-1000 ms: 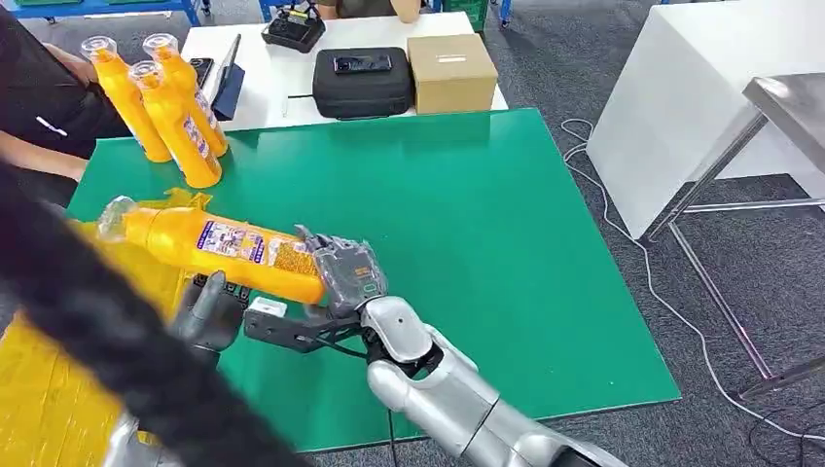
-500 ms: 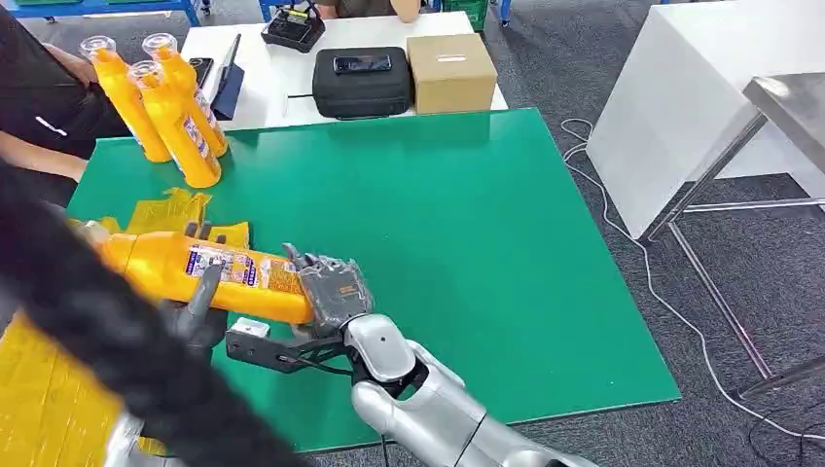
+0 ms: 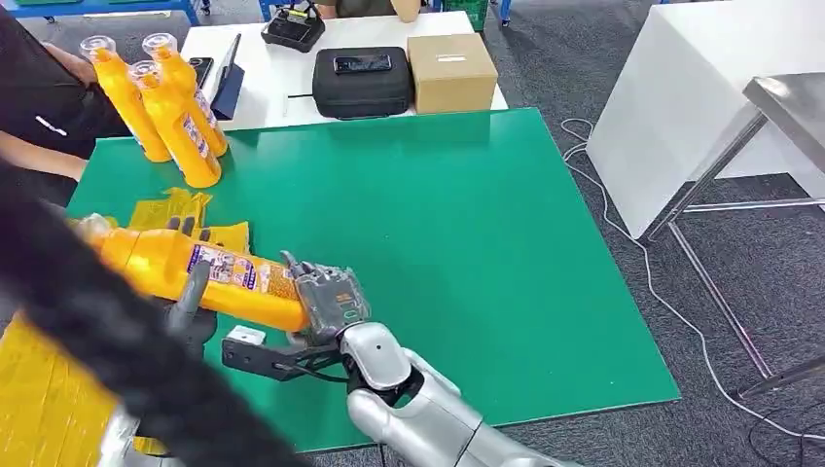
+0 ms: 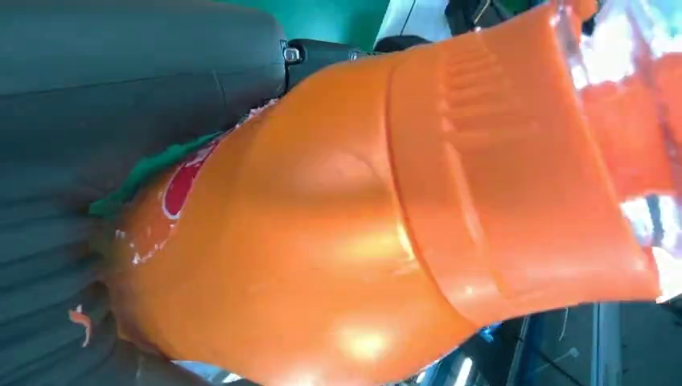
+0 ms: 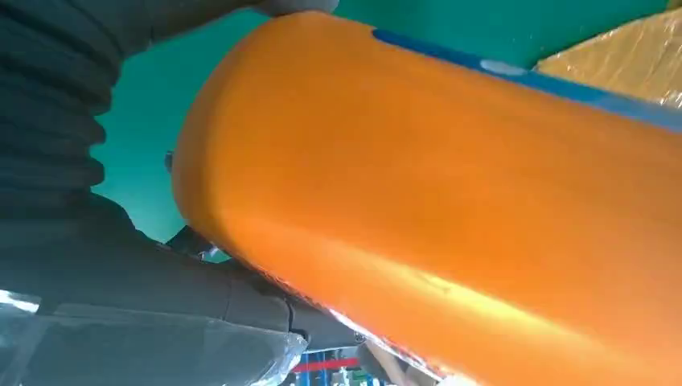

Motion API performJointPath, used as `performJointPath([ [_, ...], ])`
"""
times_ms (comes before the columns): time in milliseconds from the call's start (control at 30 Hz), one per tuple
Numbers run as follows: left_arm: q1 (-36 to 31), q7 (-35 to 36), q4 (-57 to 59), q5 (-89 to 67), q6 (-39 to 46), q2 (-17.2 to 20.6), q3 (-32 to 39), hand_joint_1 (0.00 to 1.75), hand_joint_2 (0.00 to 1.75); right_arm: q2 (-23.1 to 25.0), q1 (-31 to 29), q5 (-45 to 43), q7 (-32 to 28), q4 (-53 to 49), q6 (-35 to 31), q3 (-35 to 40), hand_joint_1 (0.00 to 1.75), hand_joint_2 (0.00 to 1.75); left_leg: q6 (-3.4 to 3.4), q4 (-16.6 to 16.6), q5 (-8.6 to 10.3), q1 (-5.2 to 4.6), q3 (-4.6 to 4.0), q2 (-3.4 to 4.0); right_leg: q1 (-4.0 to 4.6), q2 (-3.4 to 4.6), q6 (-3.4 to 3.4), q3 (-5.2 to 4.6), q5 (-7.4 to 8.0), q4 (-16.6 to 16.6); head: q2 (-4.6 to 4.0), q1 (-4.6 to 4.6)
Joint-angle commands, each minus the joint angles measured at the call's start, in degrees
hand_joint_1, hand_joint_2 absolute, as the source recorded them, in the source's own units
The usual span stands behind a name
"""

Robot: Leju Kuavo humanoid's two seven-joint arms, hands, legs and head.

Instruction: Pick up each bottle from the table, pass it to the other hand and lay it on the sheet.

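**Handover in mid-air: secure the left hand's hold before the right lets go**

The orange bottle point(image 3: 204, 272) lies roughly level above the near left part of the green table point(image 3: 467, 243), its clear cap towards the yellow sheet point(image 3: 44, 399) and its base towards the right; the right hand point(image 3: 329, 300) grips that base end, fingers wrapped round it. The left hand point(image 3: 190, 302) sits under the bottle's middle with its thumb up one side and dark fingertips showing over the far side — the head view leaves it unclear how firmly, if at all, it is closing on the bottle; the left wrist view shows the bottle's shoulder pressed close against the hand's ribbed cover.

Judged from this, the step is the pass from right to left. To do it well, the left hand should close fully round the body before the right loosens; a smooth, rounded bottle may roll or tip cap-down if held by one side alone. Release the base slowly; then lower the bottle flat onto the sheet — it is crinkled, so set it gently.

Three more orange bottles point(image 3: 161, 107) stand at the table's far left corner, close together.
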Motion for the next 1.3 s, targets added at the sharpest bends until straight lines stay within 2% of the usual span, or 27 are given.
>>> performJointPath([
  [33,-1.31,-1.28,1.94,-0.2,-0.35,0.09,0.33,1.73,1.75,0.05,0.89,0.86,-1.79,5.96,0.9,4.17,1.75,1.75,-0.1,-0.17,0.0,0.05,0.25,-0.04,0.05,-0.14,-0.01,0.27,-0.02,-0.17,0.0,0.0],
  [467,-0.15,-1.67,0.94,-0.45,-1.81,0.32,1.57,1.75,1.75,1.24,-1.15,2.43,-3.24,8.29,0.97,2.78,1.75,1.75,-0.08,-0.05,-0.02,0.03,0.09,-0.03,0.03,-0.1,0.0,0.1,-0.03,-0.05,0.02,0.0],
  [767,1.66,-3.45,-1.79,0.47,-1.03,0.06,5.88,1.75,1.75,1.12,-3.5,1.22,-3.31,9.88,0.76,1.89,1.75,1.75,-0.05,-0.02,-0.01,0.02,0.04,0.04,0.02,0.0,0.0,0.04,0.0,-0.03,0.0,0.0],
  [1267,0.91,-3.36,0.69,1.47,-1.91,-0.35,7.43,1.75,1.75,0.9,-4.66,1.1,-2.72,11.8,-0.33,0.86,1.75,1.75,-0.06,-0.06,0.01,0.02,0.07,-0.03,0.02,-0.09,0.0,0.1,-0.01,-0.06,0.0,0.0],
  [1300,0.35,-3.59,1.69,1.61,-2.16,-0.06,7.76,1.75,1.75,0.38,-4.35,1.21,-3.08,11.27,-1.91,0.16,0.0,0.0,-0.05,-0.04,0.0,0.02,0.05,-0.04,0.02,-0.09,0.0,0.08,-0.01,-0.05,0.0,0.0],
])
